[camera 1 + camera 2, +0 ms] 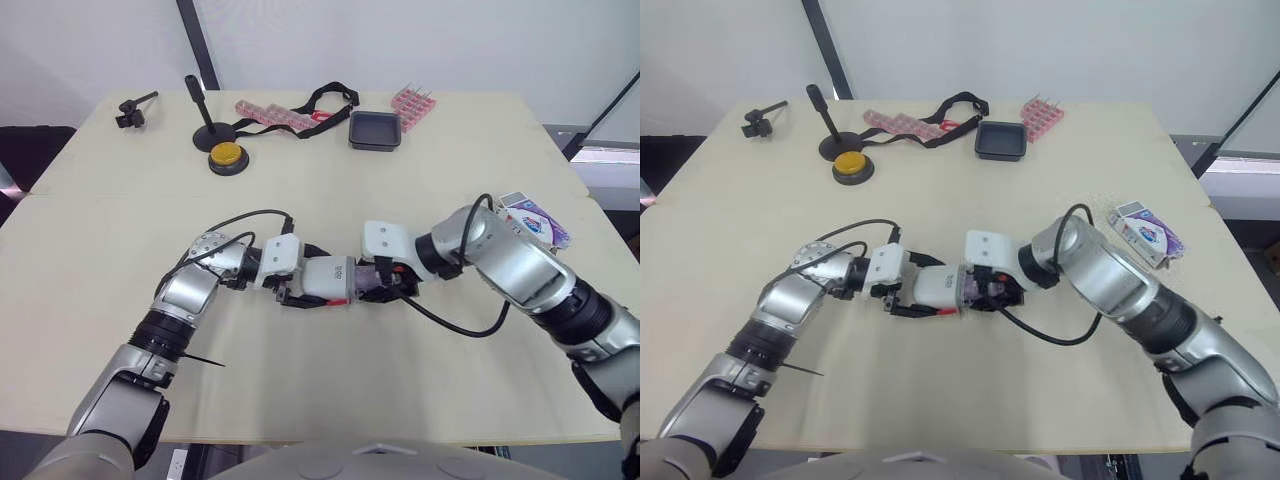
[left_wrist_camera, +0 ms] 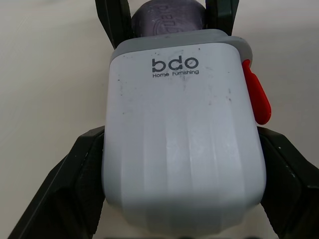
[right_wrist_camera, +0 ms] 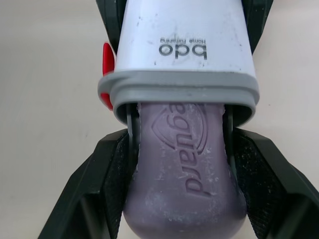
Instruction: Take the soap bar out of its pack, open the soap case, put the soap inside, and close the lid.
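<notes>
The soap case [image 2: 182, 144] sits low over the desk [image 1: 400, 380] near its middle, held between the two arms. The empty pack [image 1: 533, 220] lies well apart at about 3 o'clock from it, near the desk's edge. Your left pincer [image 1: 305, 278] is closed on the case, with one black finger [image 2: 75, 184] pressed to each long side of the white shell. Your right pincer [image 1: 378, 283] grips the purple soap bar [image 3: 187, 184] by its long edges and meets the case from its 3 o'clock side. The bar's leading end is at the grey rim [image 3: 179, 84] and seems tucked just under it; you cannot tell how deep it goes. Expect the case to be light, stiff plastic with a smooth, ribbed skin that could slide in the fingers, so hold it at mid-length on the flat sides and clear of the red tab [image 2: 256, 94]. The bar looks firm but waxy, so it may slip or dent under a hard squeeze. Hold it moderately by the edges near the rear half, leaving the front free to enter. My judgement is that you are mid-insertion and the lid is not yet closed.
</notes>
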Robot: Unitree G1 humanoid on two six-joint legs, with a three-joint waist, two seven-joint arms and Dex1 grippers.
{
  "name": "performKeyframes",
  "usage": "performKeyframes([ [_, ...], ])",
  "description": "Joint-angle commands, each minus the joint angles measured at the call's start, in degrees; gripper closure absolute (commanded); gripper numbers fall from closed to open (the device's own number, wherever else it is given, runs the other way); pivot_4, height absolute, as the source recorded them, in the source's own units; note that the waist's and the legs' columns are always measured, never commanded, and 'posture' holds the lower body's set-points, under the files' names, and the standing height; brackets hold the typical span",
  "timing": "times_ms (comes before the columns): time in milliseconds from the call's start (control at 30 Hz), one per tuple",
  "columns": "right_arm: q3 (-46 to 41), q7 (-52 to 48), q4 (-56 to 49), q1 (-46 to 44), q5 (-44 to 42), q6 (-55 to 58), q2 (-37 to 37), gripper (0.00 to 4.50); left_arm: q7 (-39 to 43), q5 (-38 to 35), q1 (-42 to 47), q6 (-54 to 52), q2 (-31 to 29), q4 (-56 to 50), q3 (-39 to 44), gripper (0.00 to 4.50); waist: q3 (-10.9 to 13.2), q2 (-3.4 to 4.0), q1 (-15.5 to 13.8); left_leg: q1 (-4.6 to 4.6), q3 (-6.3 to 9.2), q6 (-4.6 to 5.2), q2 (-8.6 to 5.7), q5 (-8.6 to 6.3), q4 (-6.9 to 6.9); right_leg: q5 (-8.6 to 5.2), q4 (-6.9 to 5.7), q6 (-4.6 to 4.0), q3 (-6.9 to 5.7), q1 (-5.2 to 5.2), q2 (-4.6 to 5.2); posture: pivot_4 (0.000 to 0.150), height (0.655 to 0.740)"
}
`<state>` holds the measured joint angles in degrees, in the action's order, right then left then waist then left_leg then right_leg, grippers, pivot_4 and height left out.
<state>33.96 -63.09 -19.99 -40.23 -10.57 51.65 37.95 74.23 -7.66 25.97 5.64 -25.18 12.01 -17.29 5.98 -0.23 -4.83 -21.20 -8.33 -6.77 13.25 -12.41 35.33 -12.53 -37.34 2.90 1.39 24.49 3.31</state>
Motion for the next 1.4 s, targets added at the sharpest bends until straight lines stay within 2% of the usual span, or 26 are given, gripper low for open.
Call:
performKeyframes([
  [33,-1.5,0.5,-1.2,-1.2,-0.7,1.1,-0.4,0.61,-0.1,-0.4,-0.3,0.6,0.0,-2.3,-0.5,1.02,0.0,0.0,0.0,0.0,0.0,0.0,0.0,0.0,0.0,0.0,0.0,0.0,0.0,0.0,0.0,0.15,0.7291],
  [100,-1.6,0.5,-1.7,-1.0,-0.7,0.9,-0.1,0.03,-0.2,-0.4,-0.3,0.6,-0.1,-2.2,-0.6,1.02,0.0,0.0,0.0,0.0,0.0,0.0,0.0,0.0,0.0,0.0,0.0,0.0,0.0,0.0,0.0,0.15,0.7291],
  [400,-4.2,1.2,-4.1,1.0,-1.5,1.0,2.2,0.03,-0.1,-0.2,0.4,1.0,-0.2,-1.2,-1.2,1.02,0.0,0.0,-0.1,0.01,0.0,0.0,0.0,0.0,0.0,0.0,0.0,0.0,0.01,0.0,0.0,0.15,0.7291],
  [633,-13.8,1.3,-8.0,6.4,-7.2,3.6,6.2,0.03,0.2,-0.1,1.0,1.5,-0.2,-0.2,-1.3,1.02,0.0,0.0,-0.6,-0.01,0.0,0.0,-0.01,0.0,0.01,0.0,0.02,0.0,0.02,0.0,0.01,0.15,0.7291],
  [733,-15.2,1.2,-8.7,9.5,-7.2,1.1,8.9,0.98,0.3,-0.2,1.1,1.7,-0.3,0.0,-1.2,1.02,0.0,0.0,-0.7,0.0,-0.01,0.0,0.0,0.0,0.01,0.0,0.03,0.0,0.03,0.0,0.01,0.15,0.7291],
  [767,-15.1,1.4,-8.6,10.6,-6.7,-0.2,9.5,1.16,0.4,-0.2,1.1,1.8,-0.3,0.1,-1.2,1.02,0.0,0.0,-0.7,0.01,-0.01,0.0,-0.01,0.0,0.01,0.0,0.03,0.0,0.03,0.0,0.01,0.15,0.7291],
  [833,-14.9,2.1,-8.5,12.1,-6.0,-2.4,10.1,1.86,0.4,-0.3,1.1,1.9,-0.4,0.1,-1.2,1.02,0.0,0.0,-0.7,0.01,-0.01,0.0,0.0,0.0,0.0,0.0,0.03,0.0,0.03,0.0,0.02,0.15,0.7291],
  [1100,-11.1,5.1,-7.6,14.2,-2.7,-7.9,7.6,4.49,0.3,-0.4,0.7,1.8,-0.5,-0.6,-1.2,1.02,0.0,0.0,-0.4,0.02,-0.01,0.01,0.01,0.0,0.01,-0.01,0.02,-0.01,0.04,0.01,0.03,0.15,0.7291],
  [1400,-7.7,4.9,-6.8,11.3,-1.3,-8.7,4.9,4.49,0.4,-0.4,1.1,1.8,-0.8,-0.6,-1.0,1.02,0.0,0.0,-0.2,0.02,-0.01,0.01,0.0,0.0,0.01,-0.01,0.01,-0.01,0.04,0.01,0.02,0.15,0.7291],
])
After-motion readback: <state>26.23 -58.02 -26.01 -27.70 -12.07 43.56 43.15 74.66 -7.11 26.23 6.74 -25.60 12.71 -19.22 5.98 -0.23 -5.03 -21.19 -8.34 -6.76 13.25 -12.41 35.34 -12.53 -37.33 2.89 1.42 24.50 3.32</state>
